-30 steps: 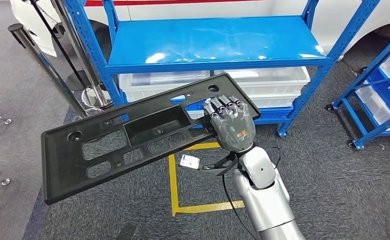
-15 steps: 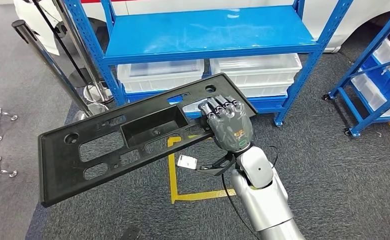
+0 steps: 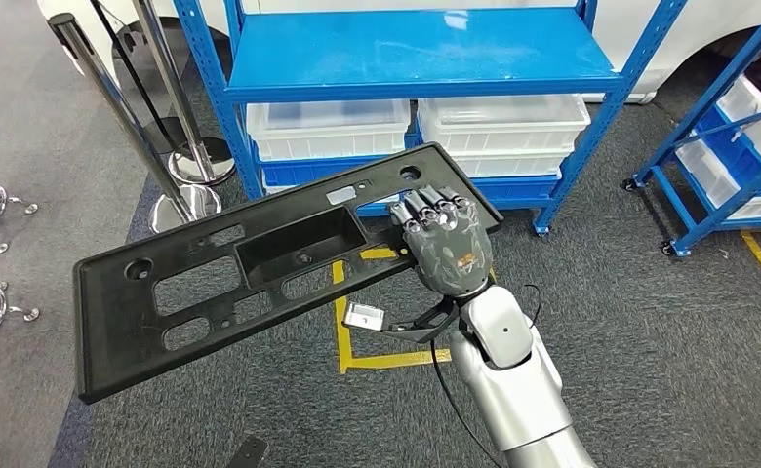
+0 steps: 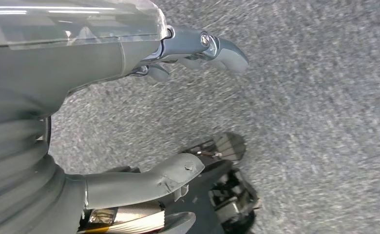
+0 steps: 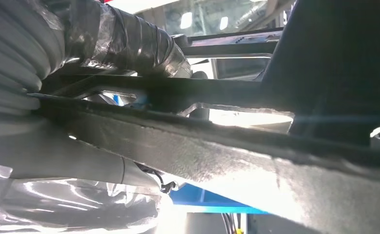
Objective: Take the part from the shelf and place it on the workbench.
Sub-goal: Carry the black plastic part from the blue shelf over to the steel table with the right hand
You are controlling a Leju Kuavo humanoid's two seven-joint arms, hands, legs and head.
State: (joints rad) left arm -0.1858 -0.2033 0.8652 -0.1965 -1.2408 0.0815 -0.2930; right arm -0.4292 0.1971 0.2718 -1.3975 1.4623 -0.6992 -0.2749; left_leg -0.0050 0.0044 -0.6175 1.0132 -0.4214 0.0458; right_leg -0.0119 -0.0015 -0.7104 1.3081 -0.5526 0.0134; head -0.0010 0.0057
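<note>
Black plastic part (image 3: 260, 263), a long flat panel with cutouts, is held in the air by the right hand (image 3: 445, 244), which grips its near edge. Beyond it stands the blue shelf (image 3: 416, 54). The left hand (image 4: 129, 122) hangs empty, fingers apart, over grey carpet (image 4: 324, 122).

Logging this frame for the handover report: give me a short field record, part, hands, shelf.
part: black panel, off the shelf, carried above the carpet
right hand: grips the panel's near edge at its right end
left hand: holds nothing, fingers apart, over the carpet
shelf: blue rack ahead, white bins on its lower level
workbench: not seen
</note>
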